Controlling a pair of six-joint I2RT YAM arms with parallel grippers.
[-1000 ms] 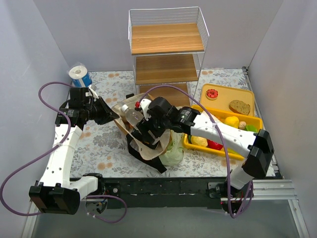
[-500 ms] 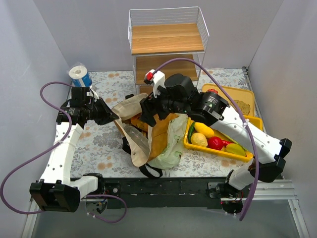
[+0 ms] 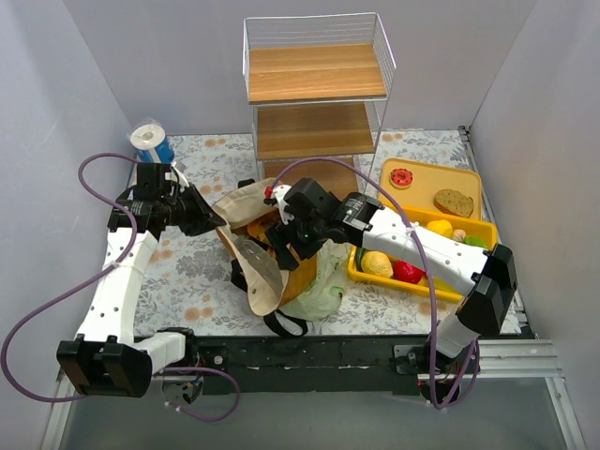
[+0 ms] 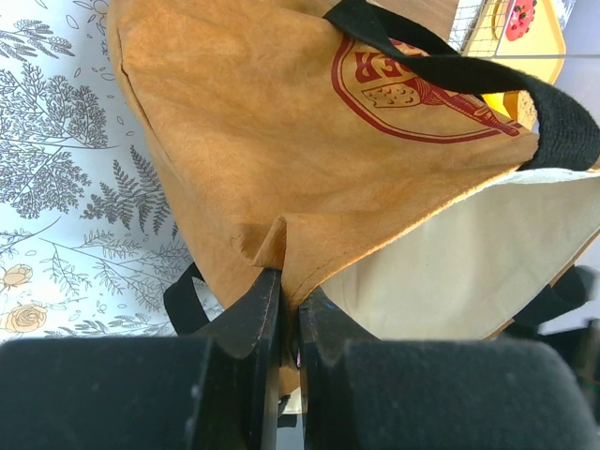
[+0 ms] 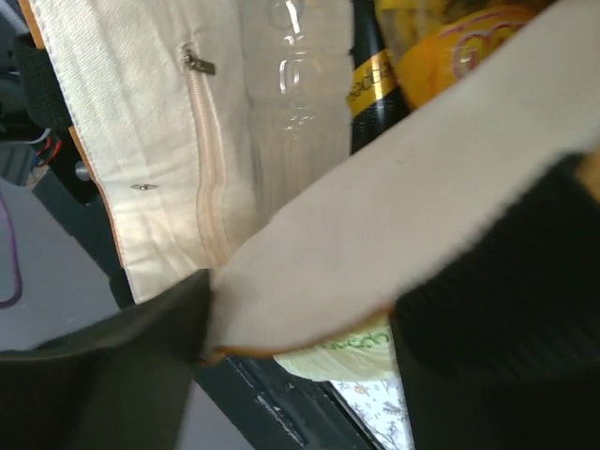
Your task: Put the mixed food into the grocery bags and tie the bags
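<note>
The brown bag [image 4: 216,141], stiff tan fabric with cream lining, black straps and a red round print, slumps open on the floral tabletop [image 3: 202,272], left tool [image 4: 282,291] pinching its folded rim, right tool [image 3: 284,236] at the lining, grip unclear.

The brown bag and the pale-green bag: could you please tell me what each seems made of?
The brown bag looks like matte, stiff paper-like fabric, creasing sharply, with a woven cream lining and black webbing strap. The pale-green bag seems thin plastic film: crinkly, translucent, slightly glossy.
</note>
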